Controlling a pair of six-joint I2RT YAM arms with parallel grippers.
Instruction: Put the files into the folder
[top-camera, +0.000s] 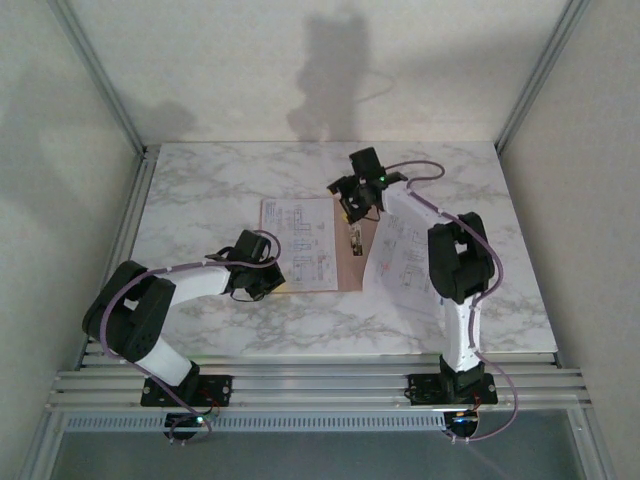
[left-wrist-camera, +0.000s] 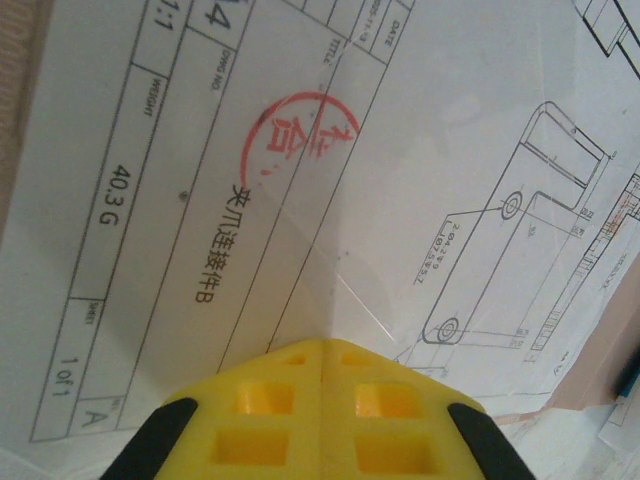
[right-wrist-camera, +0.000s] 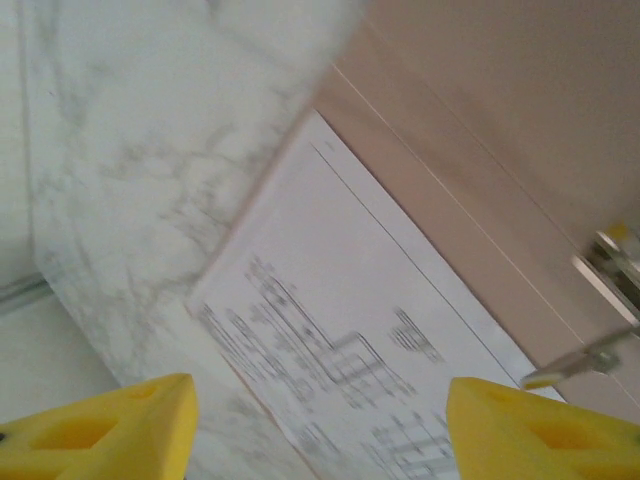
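Observation:
The pinkish-tan folder (top-camera: 347, 266) lies open in the middle of the marble table. One printed white file (top-camera: 298, 240) rests on its left leaf. A second file (top-camera: 405, 255) lies to the right of the crease, partly under my right arm. My left gripper (top-camera: 266, 278) is shut at the first file's near left corner. In the left wrist view its fingertips (left-wrist-camera: 325, 345) press against the drawing sheet (left-wrist-camera: 300, 200). My right gripper (top-camera: 353, 203) hovers over the folder's far edge. In the right wrist view it (right-wrist-camera: 320, 440) is open with nothing between its fingers, above the file (right-wrist-camera: 350, 330) and the folder (right-wrist-camera: 480, 150).
A small metal clip (right-wrist-camera: 595, 345) sits by the folder's crease. Bare marble table (top-camera: 200, 190) surrounds the folder on the left and at the back. Aluminium frame rails (top-camera: 300, 385) run along the near edge, and white walls close in the sides.

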